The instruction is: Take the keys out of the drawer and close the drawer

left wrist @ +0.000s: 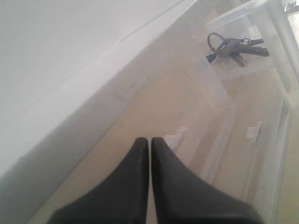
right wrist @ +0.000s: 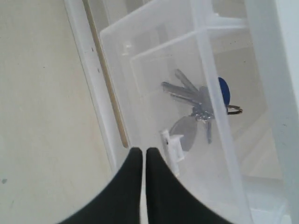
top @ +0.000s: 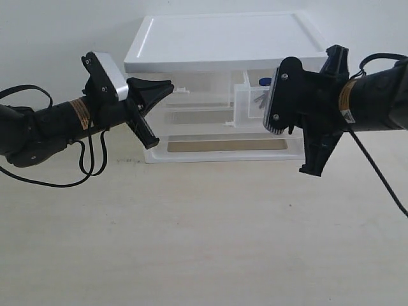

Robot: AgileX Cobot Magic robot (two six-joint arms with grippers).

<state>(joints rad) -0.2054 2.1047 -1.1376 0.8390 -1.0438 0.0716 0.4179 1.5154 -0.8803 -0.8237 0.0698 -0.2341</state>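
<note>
Drawer (right wrist: 140, 93) is seen pulled out of the unit (top: 223, 38), which stands on the table (top: 204, 242). Keys (right wrist: 198, 109) are seen lying flat on the drawer floor, touched by nothing. Right gripper (right wrist: 143, 150) is clenched and empty, poised over the drawer's front edge near the white tab handle (right wrist: 172, 144). Left gripper (left wrist: 149, 139) is likewise clenched on nothing, at the unit's left front. Judged: opening is done; the keys are not yet lifted out and the drawer is not yet pushed in.

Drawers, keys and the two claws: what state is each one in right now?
right small drawer: pulled open
keys: lying loose inside that drawer, ungrasped
left small drawer: shut
left gripper: shut, holding nothing
right gripper: shut, holding nothing
</note>
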